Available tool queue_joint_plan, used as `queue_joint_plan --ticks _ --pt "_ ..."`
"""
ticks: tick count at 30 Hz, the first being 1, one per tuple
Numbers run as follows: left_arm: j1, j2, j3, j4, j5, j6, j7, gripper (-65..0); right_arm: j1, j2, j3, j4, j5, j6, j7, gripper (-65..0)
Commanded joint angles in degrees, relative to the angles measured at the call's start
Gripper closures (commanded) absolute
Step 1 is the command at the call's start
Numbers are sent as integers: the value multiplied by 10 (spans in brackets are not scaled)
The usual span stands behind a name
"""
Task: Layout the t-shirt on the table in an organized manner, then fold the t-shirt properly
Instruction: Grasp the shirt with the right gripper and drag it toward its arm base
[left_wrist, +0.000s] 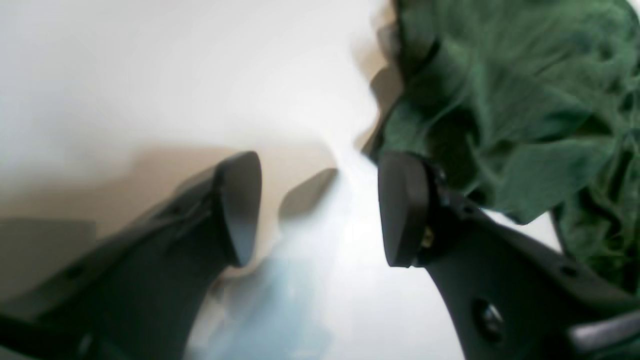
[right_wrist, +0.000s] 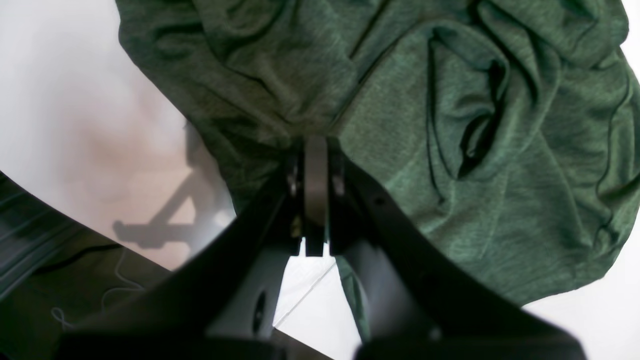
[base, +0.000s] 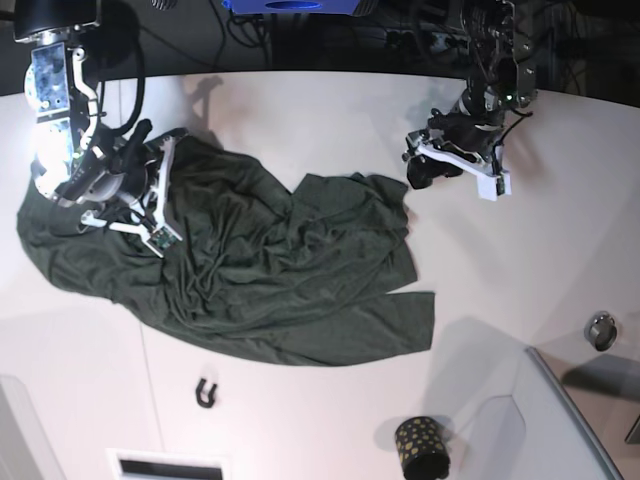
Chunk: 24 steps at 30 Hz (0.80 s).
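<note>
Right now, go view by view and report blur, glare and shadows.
Left wrist view: motion-blurred, the open left gripper soft, white glare on the smooth white table. Right wrist view: sharp dark green jersey t-shirt, arm shadow on the tabletop. Base view: bright table, dark background, clear focus.

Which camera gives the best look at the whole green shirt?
The base view: the t-shirt lies rumpled but entire on the table. The right wrist view shows close-up folds; the left wrist view shows only a blurred edge.

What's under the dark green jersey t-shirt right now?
The dark green jersey t-shirt lies crumpled on the smooth white table, which shows all around it. Whether anything else sits beneath is hidden by the cloth.
</note>
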Motion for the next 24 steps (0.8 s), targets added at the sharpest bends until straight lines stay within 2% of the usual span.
queue_joint_plan --ticks 1,5,10,18,20,24 --pt "-4 2 3 -8 -14 0 8 -359 2 4 1 9 2 0 7 -2" --pt "-9 2 6 -37 -23 0 -18 -359 0 4 1 7 2 0 7 -2" --pt "-18 2 36 -54 -22 -21 -20 -359 2 4 1 -16 2 0 7 -2" --pt "-29 6 41 -67 -22 -21 -21 -352 1 4 1 -19 2 0 7 -2" --pt "-30 6 38 -81 -22 -23 -21 -296 1 4 1 -19 2 0 7 -2" --pt "-42 6 38 -109 -22 -23 -21 -104 1 4 1 -19 2 0 7 -2"
